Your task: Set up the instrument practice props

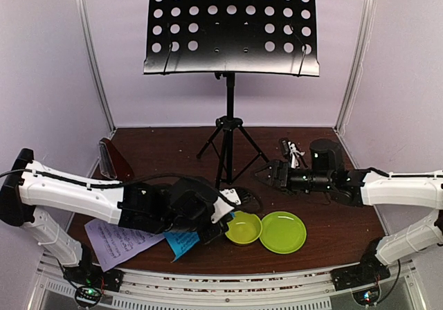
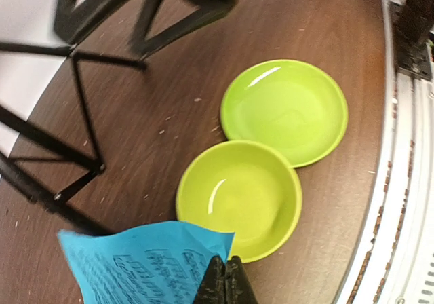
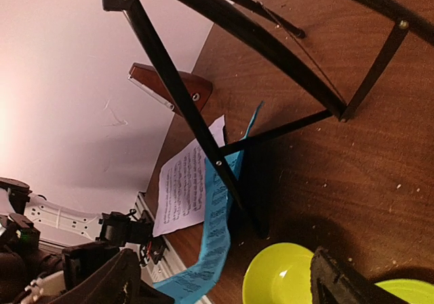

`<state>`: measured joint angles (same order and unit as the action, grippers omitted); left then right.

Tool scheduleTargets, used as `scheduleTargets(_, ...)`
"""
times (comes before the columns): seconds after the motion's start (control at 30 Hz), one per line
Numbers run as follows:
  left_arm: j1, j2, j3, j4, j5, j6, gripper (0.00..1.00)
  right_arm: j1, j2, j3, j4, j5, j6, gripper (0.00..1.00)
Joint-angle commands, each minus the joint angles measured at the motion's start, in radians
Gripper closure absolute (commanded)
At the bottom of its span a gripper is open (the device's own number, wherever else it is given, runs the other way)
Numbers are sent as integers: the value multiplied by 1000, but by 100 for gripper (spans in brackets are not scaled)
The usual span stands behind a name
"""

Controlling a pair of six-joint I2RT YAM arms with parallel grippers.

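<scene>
The black music stand rises mid-table, its perforated desk [image 1: 232,26] high at the back and its tripod legs [image 1: 228,144] spread below. My left gripper [image 1: 216,232] [image 2: 226,277] is shut on a corner of the blue sheet of music [image 1: 181,241] [image 2: 135,263], just left of the bowl. The pale lilac-white sheet [image 1: 118,241] [image 3: 186,178] lies flat at the front left. Near the left wall stands the brown metronome [image 1: 114,159] [image 3: 169,90]. My right gripper [image 1: 261,174] [image 3: 220,280] hangs open and empty to the right of the tripod legs [image 3: 203,114], facing the curled blue sheet [image 3: 217,236].
A yellow-green bowl [image 1: 243,227] [image 2: 241,199] [image 3: 281,277] and a green plate [image 1: 282,231] [image 2: 285,110] sit touching at the front centre. Pale walls close in the table on three sides.
</scene>
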<state>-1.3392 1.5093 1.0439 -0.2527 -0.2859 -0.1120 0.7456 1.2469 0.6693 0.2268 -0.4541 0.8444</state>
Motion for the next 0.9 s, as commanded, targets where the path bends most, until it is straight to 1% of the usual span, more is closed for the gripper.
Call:
scheduleTargets(0.0,-41,27,46,128,23,84,100,5,5,-3,-32,-87,94,13)
scheduleTargets(0.23,-101,52,58,168,58,129,100,56,105,33,-66,-167,109,16)
scheduleTargets(0.47,-114,78,80,174,127,149,100,99,186,91,-83,-213,86,18)
scheduleTargets(0.63,-123,93,98,164,146,178,100,130,247,144,-112,-223,56,20)
scheduleTargets(0.73,-123,95,106,154,150,191,100,140,279,163,-121,-222,43,24)
scheduleTargets(0.87,-123,98,111,147,153,201,100,143,308,174,-135,-218,32,35)
